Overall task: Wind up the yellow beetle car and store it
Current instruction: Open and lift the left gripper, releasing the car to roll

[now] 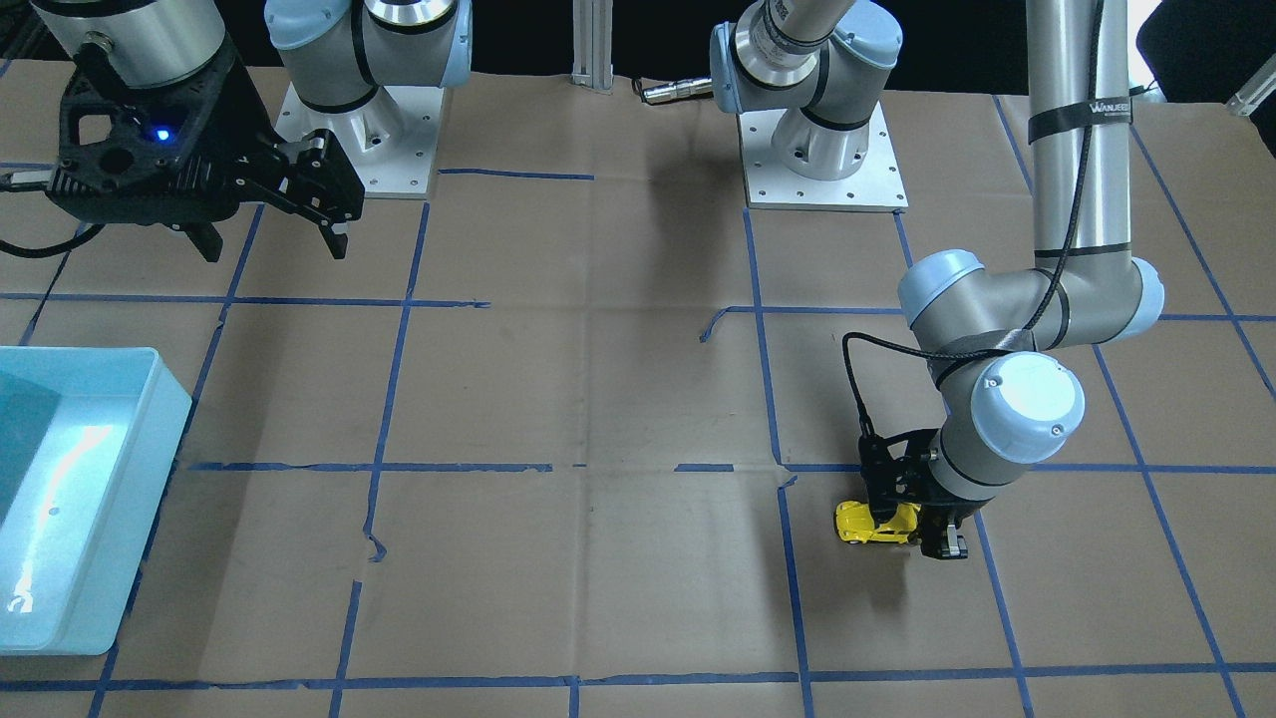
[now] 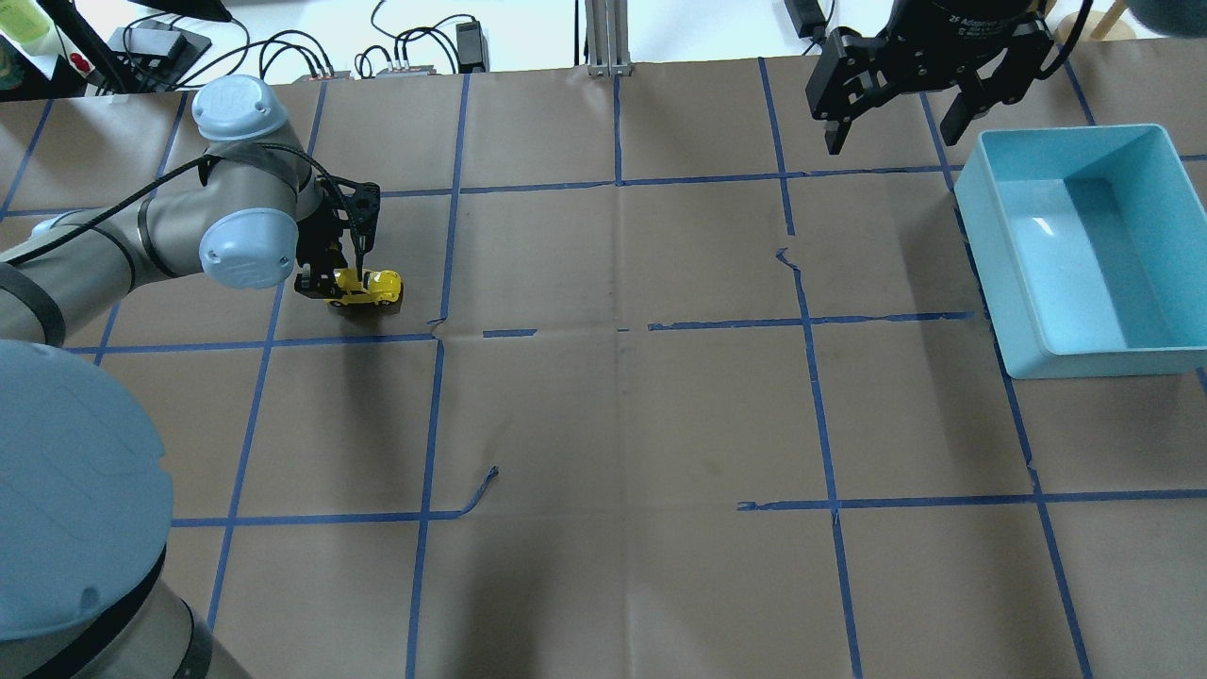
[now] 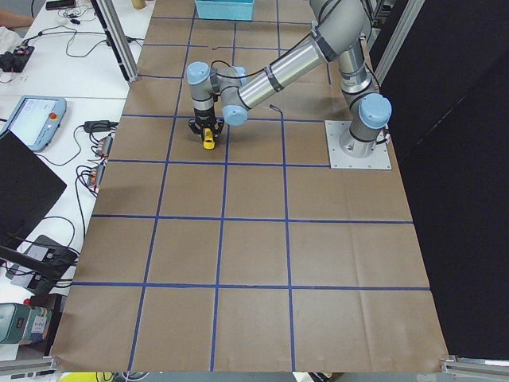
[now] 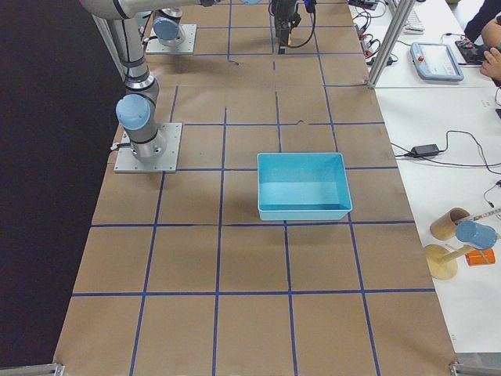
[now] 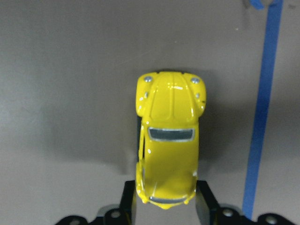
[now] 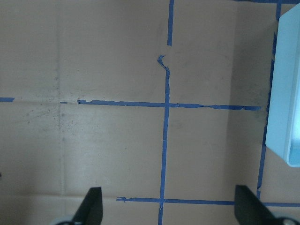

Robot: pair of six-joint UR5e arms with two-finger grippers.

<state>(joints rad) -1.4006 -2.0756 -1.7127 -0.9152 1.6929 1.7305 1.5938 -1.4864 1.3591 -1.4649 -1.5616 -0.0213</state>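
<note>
The yellow beetle car (image 5: 168, 136) stands on the brown paper with its rear between my left gripper's jaws. It also shows in the overhead view (image 2: 372, 286) and in the front-facing view (image 1: 872, 524). My left gripper (image 2: 332, 283) points straight down and is opening at the car's rear sides; its fingers (image 5: 129, 199) are letting go of the body. My right gripper (image 2: 891, 141) is open and empty, held high above the table near the light blue bin (image 2: 1000, 311). Its fingers (image 6: 93, 206) frame bare paper.
The light blue bin (image 1: 164, 399) is empty and sits on the robot's right side; its edge shows in the right wrist view (image 6: 281, 93). Blue tape lines (image 5: 262, 117) grid the paper. Both arm bases (image 1: 822, 160) stand at the table's robot-side edge.
</note>
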